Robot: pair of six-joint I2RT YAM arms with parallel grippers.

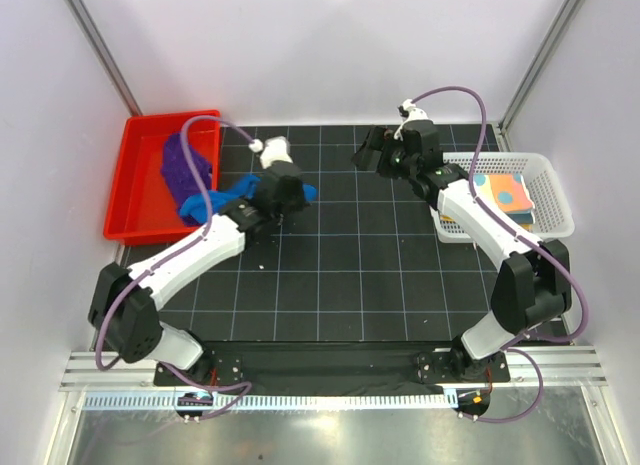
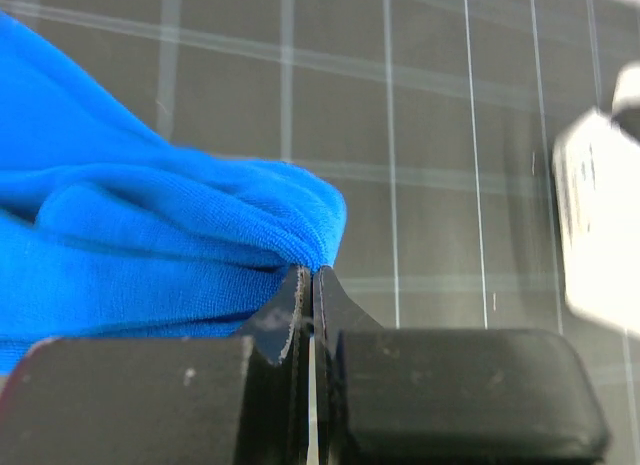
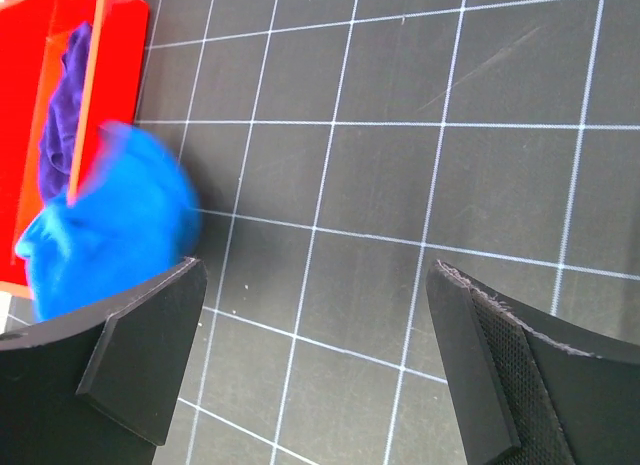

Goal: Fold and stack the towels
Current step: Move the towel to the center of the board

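We find the left tool pinching the blue towel beside the red tray; the right tool is spread.

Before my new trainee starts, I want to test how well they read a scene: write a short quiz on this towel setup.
1. True or false: the left claw is shut on the blue towel.
2. Fill in: the right claw is ___ and holds nothing.
3. What holds the purple towel? A. left claw B. red tray C. right claw

Key: 1 true; 2 open; 3 B
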